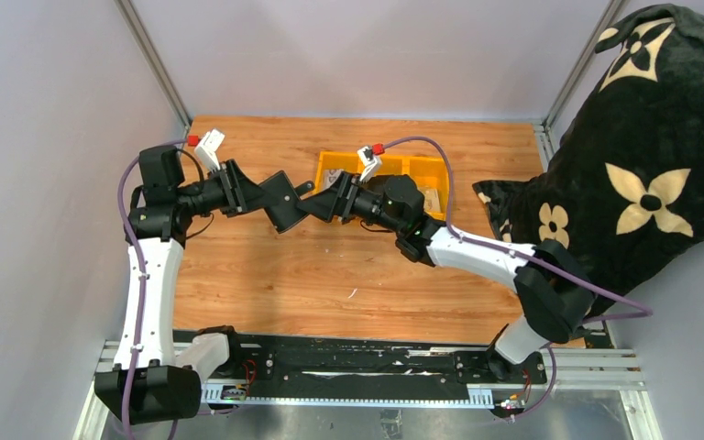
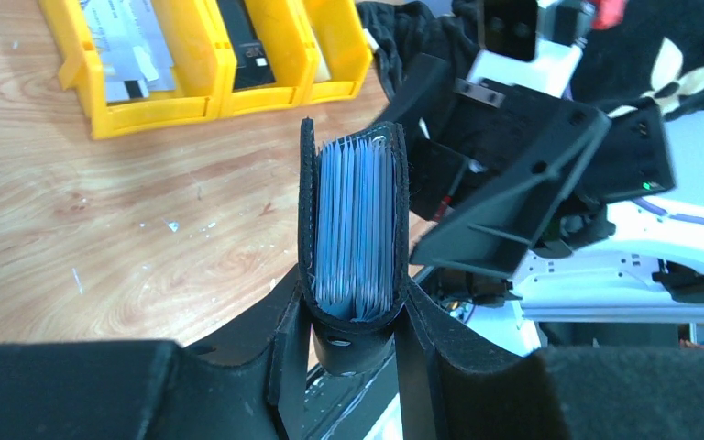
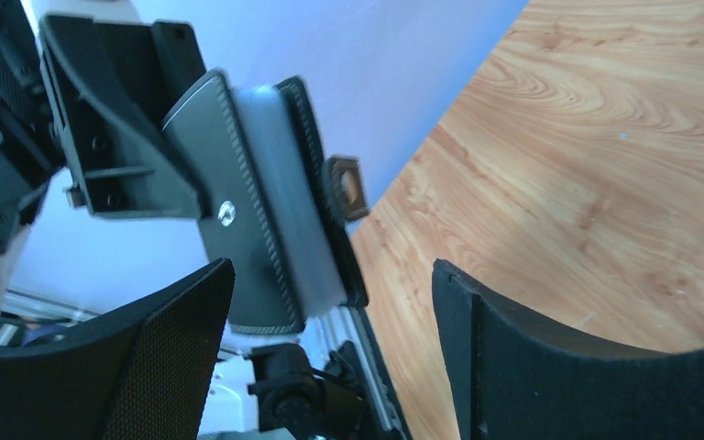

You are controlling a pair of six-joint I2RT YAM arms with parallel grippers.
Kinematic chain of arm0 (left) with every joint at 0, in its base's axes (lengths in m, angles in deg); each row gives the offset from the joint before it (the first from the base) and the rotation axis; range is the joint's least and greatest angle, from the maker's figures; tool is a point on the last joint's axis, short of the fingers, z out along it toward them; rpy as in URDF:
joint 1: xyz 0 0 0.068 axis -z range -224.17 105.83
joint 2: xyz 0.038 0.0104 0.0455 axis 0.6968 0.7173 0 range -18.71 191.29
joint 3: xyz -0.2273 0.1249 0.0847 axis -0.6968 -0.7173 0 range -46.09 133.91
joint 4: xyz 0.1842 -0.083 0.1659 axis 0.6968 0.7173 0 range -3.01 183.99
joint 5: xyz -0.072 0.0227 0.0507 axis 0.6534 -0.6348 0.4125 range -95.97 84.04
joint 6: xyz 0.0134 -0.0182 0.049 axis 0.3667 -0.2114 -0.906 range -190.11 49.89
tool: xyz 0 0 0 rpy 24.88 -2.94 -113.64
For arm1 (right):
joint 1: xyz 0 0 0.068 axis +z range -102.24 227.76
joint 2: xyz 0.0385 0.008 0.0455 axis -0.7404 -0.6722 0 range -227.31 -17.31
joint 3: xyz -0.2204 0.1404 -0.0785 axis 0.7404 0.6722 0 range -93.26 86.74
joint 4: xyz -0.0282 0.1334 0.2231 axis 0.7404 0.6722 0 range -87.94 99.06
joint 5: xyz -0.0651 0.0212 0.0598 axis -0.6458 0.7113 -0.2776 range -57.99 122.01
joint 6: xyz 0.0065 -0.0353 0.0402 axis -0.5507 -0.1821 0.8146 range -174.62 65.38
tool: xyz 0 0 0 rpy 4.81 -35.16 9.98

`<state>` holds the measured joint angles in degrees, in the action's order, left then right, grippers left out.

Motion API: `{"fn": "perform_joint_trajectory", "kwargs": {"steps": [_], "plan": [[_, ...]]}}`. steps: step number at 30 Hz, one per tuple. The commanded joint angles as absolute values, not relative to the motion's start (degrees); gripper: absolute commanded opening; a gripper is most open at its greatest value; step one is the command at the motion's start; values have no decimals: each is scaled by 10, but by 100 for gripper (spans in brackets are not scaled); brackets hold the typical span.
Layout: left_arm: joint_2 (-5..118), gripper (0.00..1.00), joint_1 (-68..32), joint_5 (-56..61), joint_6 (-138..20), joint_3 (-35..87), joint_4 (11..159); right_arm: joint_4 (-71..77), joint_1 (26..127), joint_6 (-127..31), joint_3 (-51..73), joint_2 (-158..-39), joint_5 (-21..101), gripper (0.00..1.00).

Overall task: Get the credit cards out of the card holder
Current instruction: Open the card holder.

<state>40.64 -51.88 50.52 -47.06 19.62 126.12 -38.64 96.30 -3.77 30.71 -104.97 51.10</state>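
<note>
Top external
- Both arms are raised over the middle of the counter [image 1: 330, 284], wrists turned toward each other.
- The left fingers [image 1: 280, 197] and right fingers [image 1: 335, 203] nearly meet. What the left side grips is black on black and can't be made out from here.
- The yellow bins [image 1: 422, 170] sit behind the right wrist, at the far side.

Left wrist
- The card holder [image 2: 308, 229] is clamped between the left fingers by its folded spine, clear of the counter. Its open mouth points away from the wrist.
- The credit cards [image 2: 356, 225] are all inside it, a tight pale stack seen edge-on.
- My guess is it's held this way so the card edges face the other arm and the spine grip keeps the mouth clear.
- The right fingers are just beside the holder's far end, not touching it.

Right wrist
- The right fingers stand wide apart with nothing between them, the holder straight ahead in the gap.
- One cover shows a snap stud [image 3: 226, 214], and the strap tab [image 3: 346, 186] hangs loose on the far side, so the holder is unfastened.
- No card has been drawn yet. The wide spread looks meant to straddle the stack, but the cards sit flush, so pinching just one will be fiddly.
</note>
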Motion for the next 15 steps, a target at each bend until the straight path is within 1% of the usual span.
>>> {"fn": "perform_joint_trajectory", "kwargs": {"steps": [1, 4, 9, 12, 14, 15], "plan": [[386, 0, -517, 565, -470, 219, 1247, -468, 953, 54, 275, -1078, 541, 81], [383, 0, -517, 580, -468, 220, 1244, -482, 952, 75, 270, -1091, 535, 76], [382, 0, -517, 591, -463, 227, 1244, -519, 948, 104, 263, -1105, 532, 62], [380, 0, -517, 592, -462, 230, 1243, -507, 943, 107, 258, -1104, 528, 54], [379, 0, -517, 593, -459, 234, 1243, -500, 941, 104, 257, -1100, 523, 48], [379, 0, -517, 593, -459, 236, 1243, -494, 940, 102, 257, -1097, 523, 46]]}}
